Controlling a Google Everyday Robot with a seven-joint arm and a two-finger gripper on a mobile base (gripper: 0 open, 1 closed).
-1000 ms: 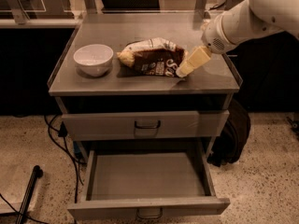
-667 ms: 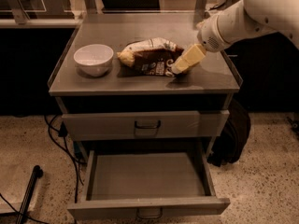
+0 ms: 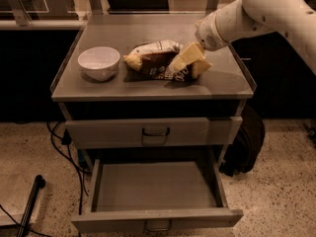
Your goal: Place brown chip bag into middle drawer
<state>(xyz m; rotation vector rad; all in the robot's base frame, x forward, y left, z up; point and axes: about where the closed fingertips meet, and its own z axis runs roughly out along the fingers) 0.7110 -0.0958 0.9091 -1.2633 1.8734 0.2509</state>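
Nearest me, the middle drawer (image 3: pixel 153 186) stands pulled out and holds nothing, so that step looks done; above it the other drawer front (image 3: pixel 148 131) is shut; on the surface (image 3: pixel 222 85) the white bowl (image 3: pixel 98 62) sits left, and the brown chip bag (image 3: pixel 150 60) lies just beside it, unlifted; my gripper (image 3: pixel 183 73) is down at the bag's right end, fingers (image 3: pixel 185 58) spread apart astride it, not clamped as far as I can judge; closing, lifting, carrying down and releasing remain.
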